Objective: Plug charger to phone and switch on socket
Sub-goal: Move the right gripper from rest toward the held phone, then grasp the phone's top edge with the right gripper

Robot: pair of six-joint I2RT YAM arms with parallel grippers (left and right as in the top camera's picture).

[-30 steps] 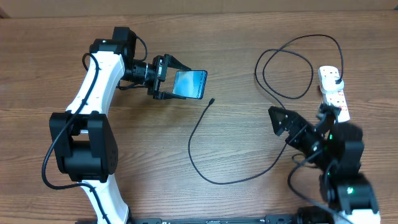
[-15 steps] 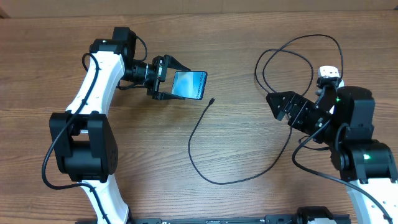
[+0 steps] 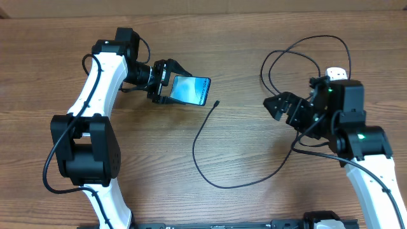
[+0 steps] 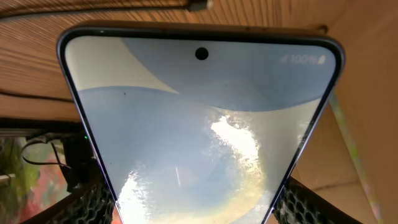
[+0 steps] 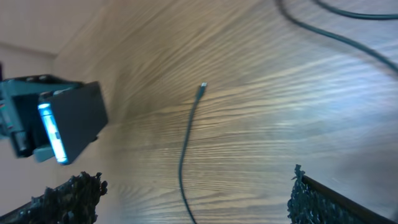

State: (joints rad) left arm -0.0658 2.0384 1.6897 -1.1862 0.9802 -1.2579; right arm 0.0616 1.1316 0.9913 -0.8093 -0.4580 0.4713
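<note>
My left gripper (image 3: pixel 166 88) is shut on the phone (image 3: pixel 192 89), holding it tilted above the table; its light blue screen fills the left wrist view (image 4: pixel 199 118). The charger, a thin black cable (image 3: pixel 202 166), lies loose on the table with its connector tip (image 3: pixel 217 102) just right of the phone; the tip also shows in the right wrist view (image 5: pixel 202 88). My right gripper (image 3: pixel 280 108) is open and empty, right of the tip and above the table. The socket (image 3: pixel 336 74) is mostly hidden behind my right arm at the far right.
The cable loops (image 3: pixel 299 63) in wide curves at the back right, toward the socket. The wooden table (image 3: pixel 241 146) runs under both arms. The phone in the left gripper shows at the left of the right wrist view (image 5: pixel 68 121).
My right arm has swung back and left, from the front right to over the socket, with its open gripper now pointing toward the cable tip. The left gripper has tilted the phone slightly.
</note>
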